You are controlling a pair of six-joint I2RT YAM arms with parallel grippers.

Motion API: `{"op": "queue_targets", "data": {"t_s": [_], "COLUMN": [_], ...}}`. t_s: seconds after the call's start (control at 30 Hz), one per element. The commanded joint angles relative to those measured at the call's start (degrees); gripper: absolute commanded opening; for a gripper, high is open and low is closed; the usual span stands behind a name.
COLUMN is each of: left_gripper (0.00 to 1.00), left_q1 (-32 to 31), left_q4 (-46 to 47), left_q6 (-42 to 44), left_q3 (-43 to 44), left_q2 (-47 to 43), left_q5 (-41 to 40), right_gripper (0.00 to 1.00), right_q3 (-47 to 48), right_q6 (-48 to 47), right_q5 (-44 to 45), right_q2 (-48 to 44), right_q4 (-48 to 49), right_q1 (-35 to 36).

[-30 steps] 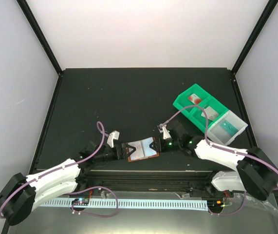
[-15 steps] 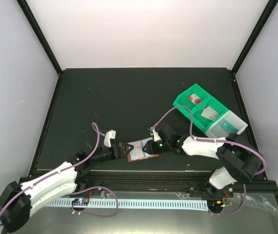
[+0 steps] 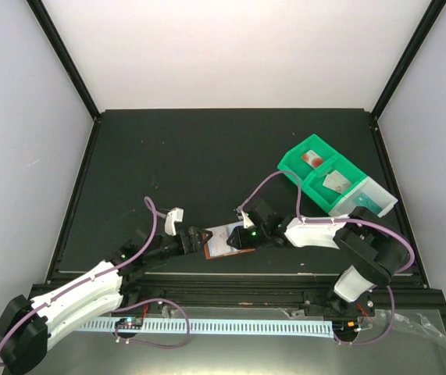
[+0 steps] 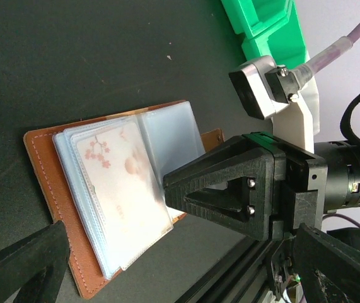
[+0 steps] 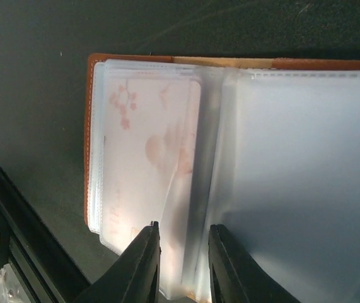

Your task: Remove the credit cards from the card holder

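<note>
Two sets of jaws meet over the card holder, which lies open on the table close to the arms' bases. The left gripper is spread wide, its fingers either side of the holder's leather edge, touching nothing that I can see. The right gripper faces it. Its fingers stand a narrow gap apart with the tips down on the clear sleeves, and they do not look closed on anything. The free edge of one sleeve runs between them. Just past those tips, inside that sleeve, sits a pale credit card with a pink blossom print, not yet drawn out. The sleeve on the tips' other side looks empty.

As I judge it, the pinch must take the card itself rather than the slippery film alone. The left jaws should pin the leather so the holder cannot slide with the pull.

Well behind the right gripper, the green tray holds a white card with a red blot in one compartment and a greyish card in the next. The clear bin beside it holds something teal, too small to identify.
</note>
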Motion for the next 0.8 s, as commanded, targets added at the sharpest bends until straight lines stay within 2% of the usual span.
{"op": "queue_targets", "data": {"t_s": [0.0, 0.3, 0.57, 0.77], "left_gripper": [0.99, 0.99, 0.99, 0.99], "left_q1": [0.39, 0.38, 0.39, 0.35], "left_q4": [-0.47, 0.71, 3.09, 7.24], "left_q6": [0.90, 0.14, -0.50, -1.75], "left_q3": [0.06, -0.36, -0.02, -0.59], "left_q2": [-0.63, -0.15, 1.89, 4.49], "left_q5": [-1.02, -0.60, 0.88, 2.58], "right_gripper": [0.23, 0.18, 0.07, 0.04], "right_q3": [1.03, 1.13, -0.23, -1.24], "right_q6": [0.25, 0.21, 0.94, 1.73], "right_q5": [1.41, 6.79, 6.92, 5.57], "right_q2": [0.90, 0.16, 0.94, 1.42], "right_q4": [0.15, -2.31, -1.31, 0.91], "right_q1": [0.62, 1.76, 2.11, 2.16]}}
